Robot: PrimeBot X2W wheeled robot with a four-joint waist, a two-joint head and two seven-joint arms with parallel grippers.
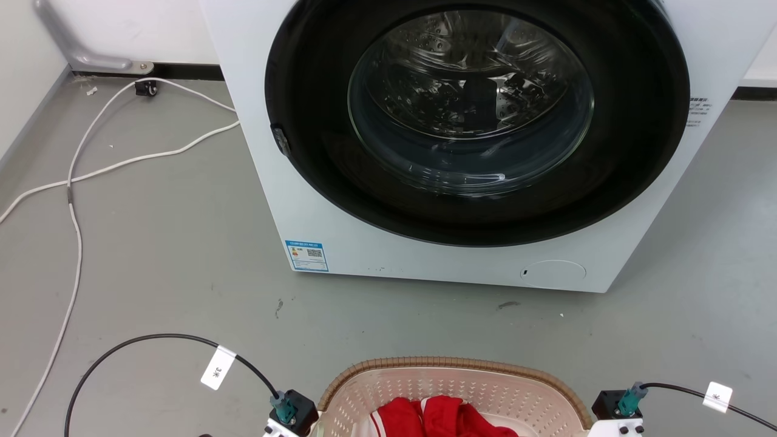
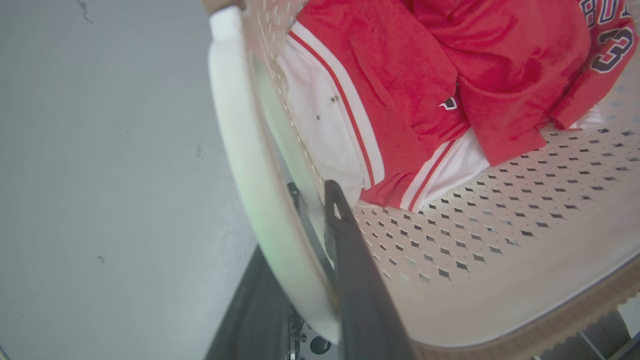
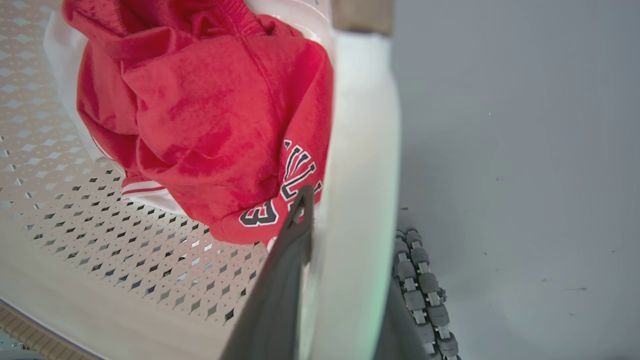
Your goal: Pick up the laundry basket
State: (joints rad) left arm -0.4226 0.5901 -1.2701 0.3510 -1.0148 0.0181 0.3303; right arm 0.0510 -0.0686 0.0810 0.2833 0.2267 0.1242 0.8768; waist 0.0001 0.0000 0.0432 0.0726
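– Dark fingers of the left gripper [image 2: 312, 220] sit nearest the left wrist camera. One is inside the laundry basket [image 1: 455, 388] and one outside, closed on its white left handle [image 2: 235, 150]. Does the right gripper [image 3: 345, 225] match?
– It does: its fingers pinch the right handle [image 3: 360, 150] the same way. The basket lies low in the head view, between both wrists and just in front of the washer [image 1: 340, 230].
– What could go wrong from here?
– Each hold is a thin pinch on smooth, curved plastic. If one arm rises ahead of the other, the basket probably tilts and a handle may slide out of the fingers. The red jersey [image 2: 425, 75] is bunched around the middle, so the load is likely fairly even, and light.
– And around it?
– The washer, with its round glass door, stands close ahead, and a forward swing could knock the rim against it. A white cable [image 1: 73, 200] trails over the grey floor [image 1: 182, 243] on the left, well apart. Black cables [image 1: 152, 337] loop in from the wrists and could snag on the rim. Smallest, a roller wheel [image 3: 420, 285] sits just beside the right handle.
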